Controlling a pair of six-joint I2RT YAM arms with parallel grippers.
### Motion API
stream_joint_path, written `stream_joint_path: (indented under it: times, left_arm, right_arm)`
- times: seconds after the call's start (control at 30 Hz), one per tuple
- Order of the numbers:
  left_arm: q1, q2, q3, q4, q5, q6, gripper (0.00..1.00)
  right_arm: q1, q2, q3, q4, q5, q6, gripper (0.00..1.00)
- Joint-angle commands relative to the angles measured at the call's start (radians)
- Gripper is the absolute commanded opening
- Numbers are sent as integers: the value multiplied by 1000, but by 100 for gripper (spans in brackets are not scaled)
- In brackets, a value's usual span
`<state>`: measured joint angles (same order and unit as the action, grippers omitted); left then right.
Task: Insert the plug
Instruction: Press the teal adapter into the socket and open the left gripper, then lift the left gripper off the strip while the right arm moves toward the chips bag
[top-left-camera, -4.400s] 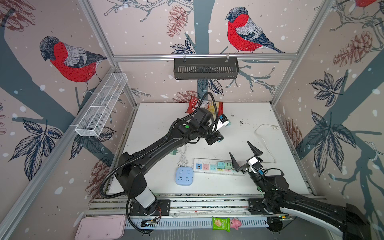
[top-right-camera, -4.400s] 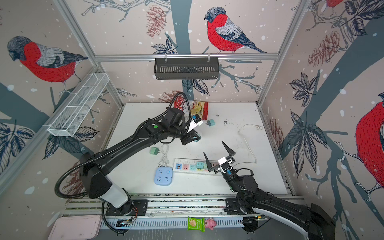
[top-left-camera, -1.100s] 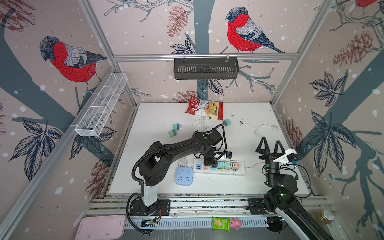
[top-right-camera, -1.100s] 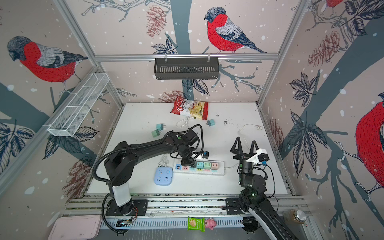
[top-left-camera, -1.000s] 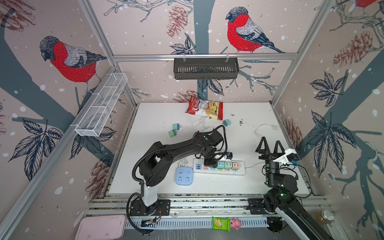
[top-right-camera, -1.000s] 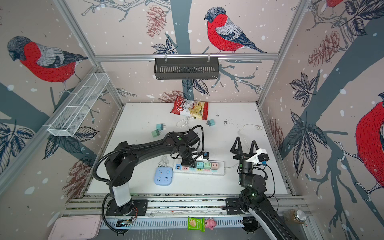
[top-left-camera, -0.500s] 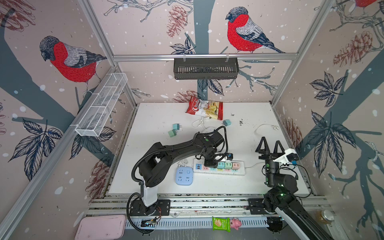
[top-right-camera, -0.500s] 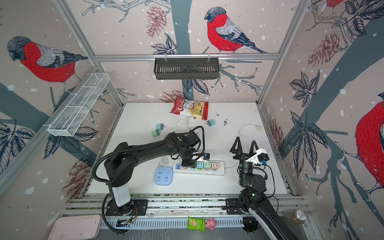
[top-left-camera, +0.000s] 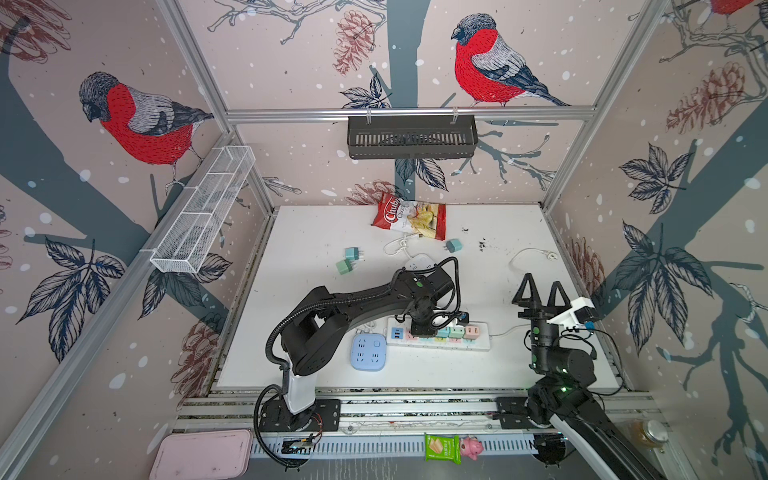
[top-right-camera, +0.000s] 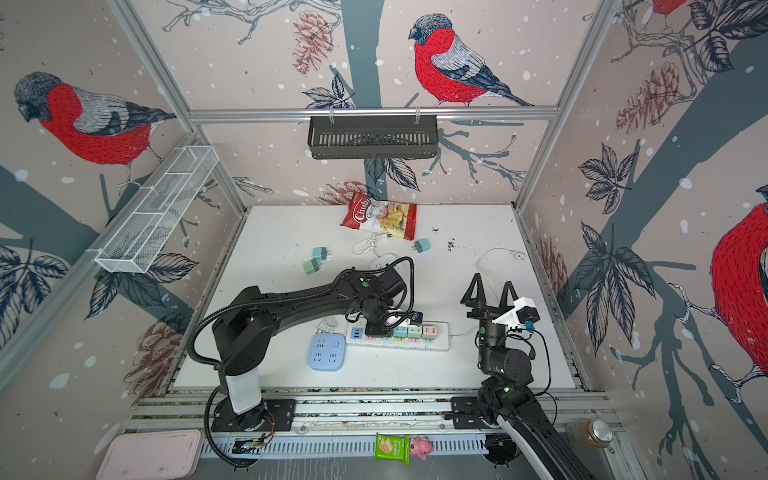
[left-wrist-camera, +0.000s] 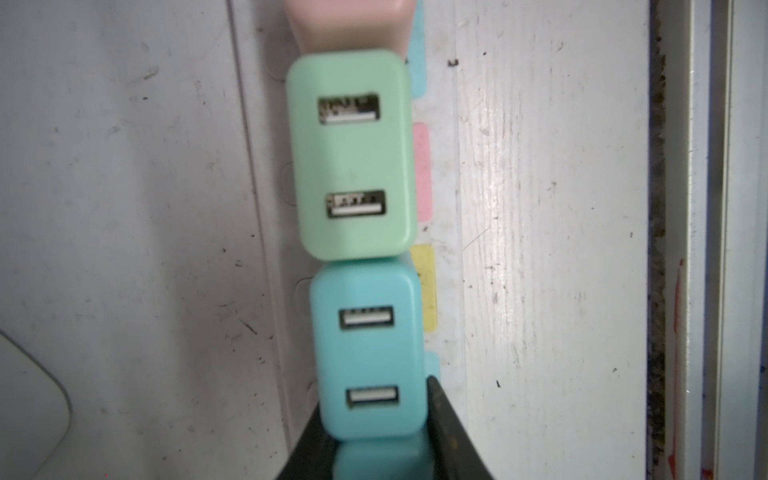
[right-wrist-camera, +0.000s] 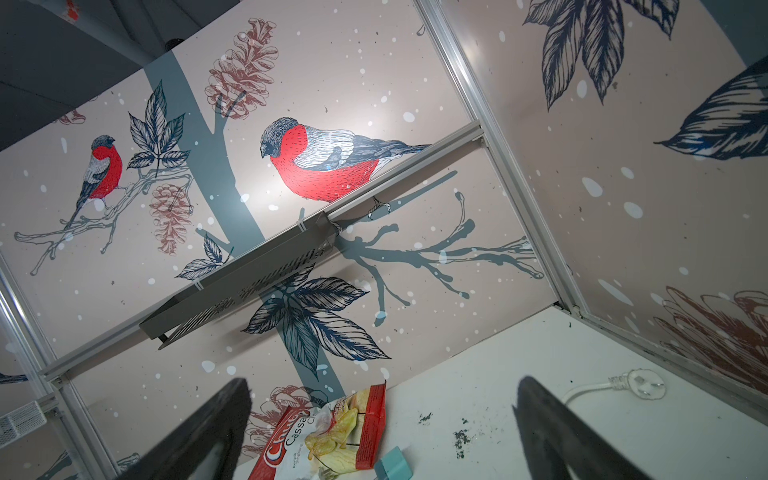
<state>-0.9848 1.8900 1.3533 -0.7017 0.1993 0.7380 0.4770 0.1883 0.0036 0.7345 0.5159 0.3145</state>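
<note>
At the lower centre of a top view, the pale blue square socket block (top-left-camera: 368, 353) lay on the white table (top-left-camera: 324, 232) just left of the long white power strip (top-left-camera: 481, 344). I judged it played no part in this step. The left gripper (top-left-camera: 423, 329) stood straight down over the strip's left half and hid the slot beneath it in both top views.

In the left wrist view its black fingers (left-wrist-camera: 448, 428) sat narrow on either side of the light-blue charger plug (left-wrist-camera: 382, 463). Only an edge of the plug showed at the bottom of the frame, and I could not tell whether the fingers clamped it or merely flanked it. The plug sat in the strip's row just beside a light-blue two-port charger (left-wrist-camera: 368, 353), then a mint-green charger (left-wrist-camera: 351, 153) and a pink charger (left-wrist-camera: 349, 20). I could not see whether it was fully seated. The vertical reach made sense to me, since prongs go straight in.

At the right of the frame the right gripper (top-left-camera: 542, 282) pointed upward with its fingers spread wide and empty. I took it to be parked clear so as not to crowd the strip.
</note>
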Motion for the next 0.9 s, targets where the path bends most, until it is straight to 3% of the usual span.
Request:
stream_joint_path:
  times: [0.0,0.33,0.47,0.6,0.7,0.87]
  left_arm:
    - [-4,-6,-21,-57,-17,17,98]
    - [12,-174,-48,64,94,11,99]
    - [16,-265,-91,175,71,-23,99]
    - [32,-314,-96,275,-5,-89,99]
    - [41,-337,-99,365,-131,-199,99]
    - [56,-351,-52,455,-386,-393,99]
  right_arm:
    - [-2,1,-208,9,-2,9,100]
    - [-9,0,-205,2,6,25,100]
    - [-9,1,-195,2,-7,28,99]
    - [-9,3,-164,-9,-118,-9,99]
    - [-7,11,-141,24,-208,-25,100]
    - [-5,72,10,-150,-24,210,100]
